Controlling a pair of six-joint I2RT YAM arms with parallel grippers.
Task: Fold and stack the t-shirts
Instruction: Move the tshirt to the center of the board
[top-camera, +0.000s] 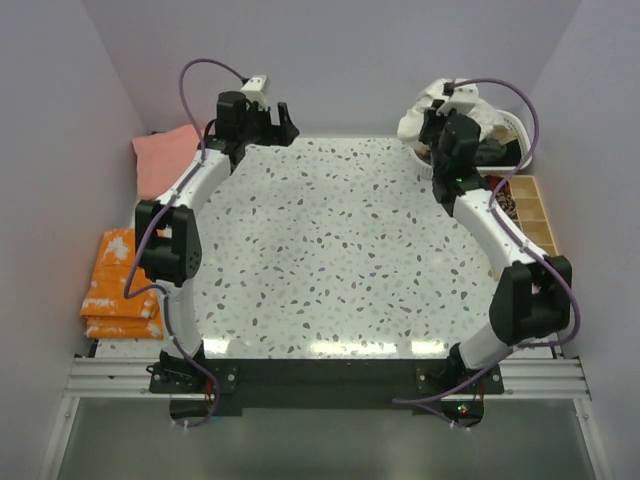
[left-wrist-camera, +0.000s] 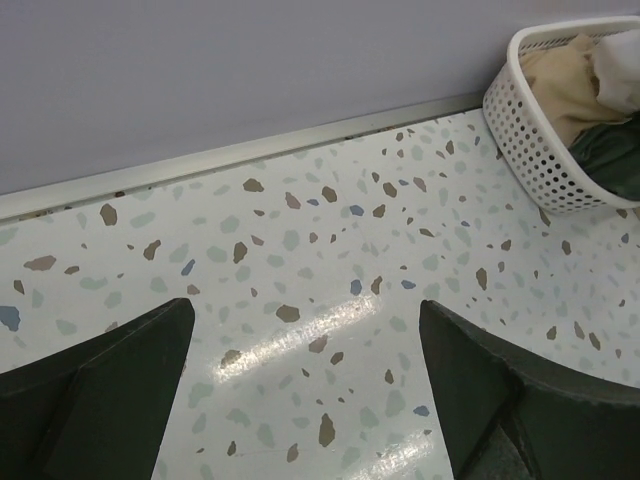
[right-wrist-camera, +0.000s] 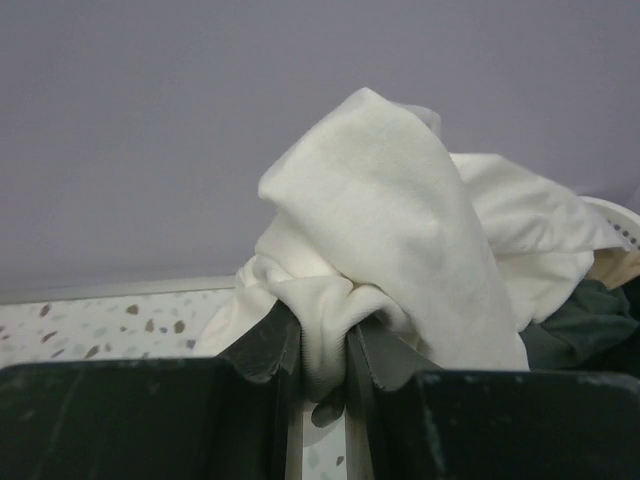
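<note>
over the speckled table (top-camera: 330, 260) between lilac walls (top-camera: 350, 50), right jaws pinch a cream t-shirt (right-wrist-camera: 380, 230), left jaws gape.

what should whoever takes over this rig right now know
Left gripper open, empty, over the table.
Right gripper shut on the cream shirt at the basket, far right.
Tan shirt and dark shirt lie in the basket.
Pink shirt lies flat at far left.
Done: maybe the pink one.
Left: fold cream, tan and dark, then stack.
</note>
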